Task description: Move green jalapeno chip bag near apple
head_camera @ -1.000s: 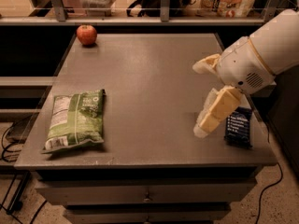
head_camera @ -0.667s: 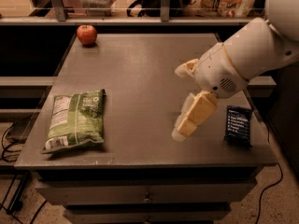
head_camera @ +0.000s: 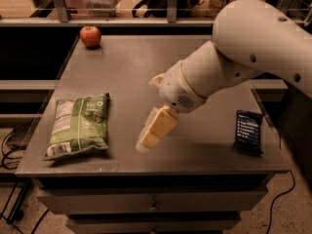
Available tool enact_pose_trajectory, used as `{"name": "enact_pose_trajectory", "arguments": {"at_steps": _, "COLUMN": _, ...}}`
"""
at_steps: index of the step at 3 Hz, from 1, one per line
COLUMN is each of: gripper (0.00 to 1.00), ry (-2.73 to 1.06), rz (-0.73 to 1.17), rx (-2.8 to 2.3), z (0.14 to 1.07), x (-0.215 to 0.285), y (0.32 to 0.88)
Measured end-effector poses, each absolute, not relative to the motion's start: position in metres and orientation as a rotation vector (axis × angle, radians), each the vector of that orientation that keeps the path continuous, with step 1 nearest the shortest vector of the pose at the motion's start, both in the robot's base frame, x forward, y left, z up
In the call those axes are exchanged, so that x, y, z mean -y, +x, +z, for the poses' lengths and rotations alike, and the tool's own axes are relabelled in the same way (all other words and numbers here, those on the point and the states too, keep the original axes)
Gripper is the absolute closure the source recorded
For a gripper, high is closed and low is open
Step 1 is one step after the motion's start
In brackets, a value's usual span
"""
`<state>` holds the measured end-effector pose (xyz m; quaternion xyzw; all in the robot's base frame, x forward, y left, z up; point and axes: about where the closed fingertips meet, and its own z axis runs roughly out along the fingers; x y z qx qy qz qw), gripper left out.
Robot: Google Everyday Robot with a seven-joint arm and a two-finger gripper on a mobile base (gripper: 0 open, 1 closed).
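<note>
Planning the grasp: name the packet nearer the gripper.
The green jalapeno chip bag; the gripper hangs just beside it, while the dark blue packet sits farther off.

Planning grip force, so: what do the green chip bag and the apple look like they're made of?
The green jalapeno chip bag: thin plastic film, probably; crinkled, with glossy highlights. The apple: real or fake unclear; smooth red skin, slight sheen. The gripper hangs above the table, right of the bag.

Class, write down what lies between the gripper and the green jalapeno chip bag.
In the camera view, only bare tabletop: the gripper hovers over the table, right of the green jalapeno chip bag, with nothing between them.
</note>
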<state>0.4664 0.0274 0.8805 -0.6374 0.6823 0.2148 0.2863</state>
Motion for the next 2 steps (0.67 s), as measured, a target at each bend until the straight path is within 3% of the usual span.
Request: {"name": "enact_pose_trajectory", "arguments": {"at_steps": 2, "gripper": 0.00, "ry": -1.660, "rz": 0.619, "rx": -1.814, "z": 0.872, "x": -0.066, "y": 0.466}}
